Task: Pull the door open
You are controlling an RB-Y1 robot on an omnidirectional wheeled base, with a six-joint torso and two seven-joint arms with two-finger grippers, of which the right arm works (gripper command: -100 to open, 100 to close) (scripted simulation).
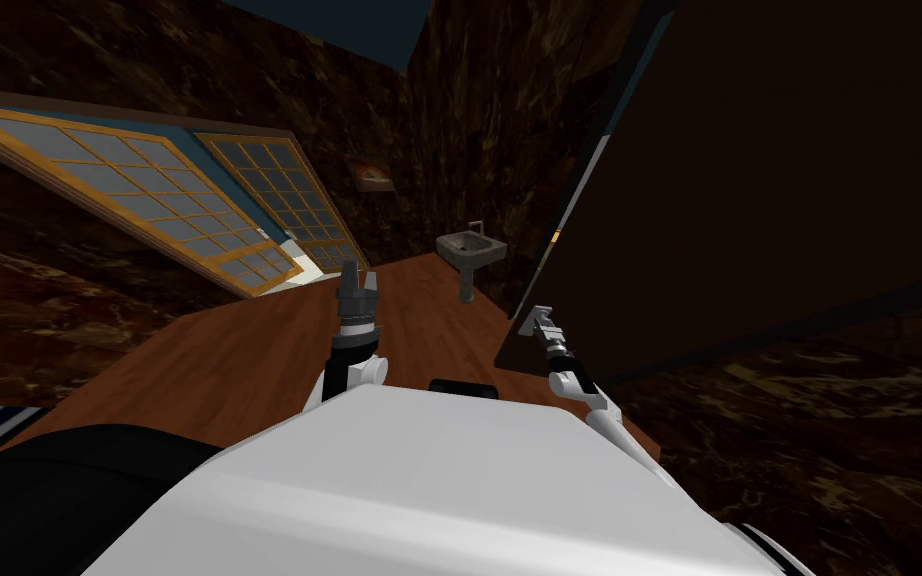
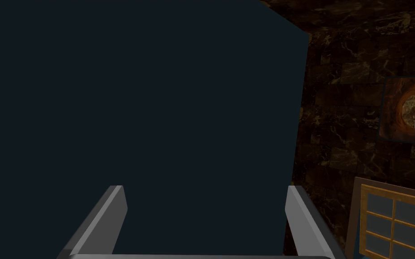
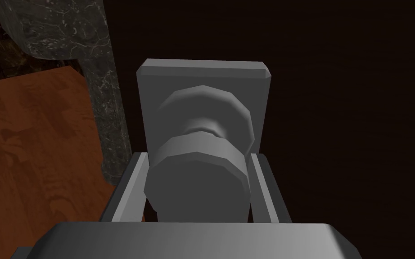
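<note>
Clasping the grey knob [image 3: 197, 180], right gripper [image 3: 200, 155] clenched; left gripper [image 2: 204, 189] spread; sink [image 1: 469, 247] seemingly just beyond door [image 1: 749, 180].

Grey knob [image 3: 197, 180], seemingly dark brown door [image 3: 359, 135], reddish floor [image 3: 31, 148].

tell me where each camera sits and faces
head view: on the head, steeply down and forward over wood floor to a pedestal sink, dark door at right; left hand and right hand show.
left wrist view: on the left hand, along its open fingers, away from the door.
right wrist view: on the right hand, close on the door knob its fingers clamp.
shared: head and right wrist both show door knob and pedestal sink.
</note>
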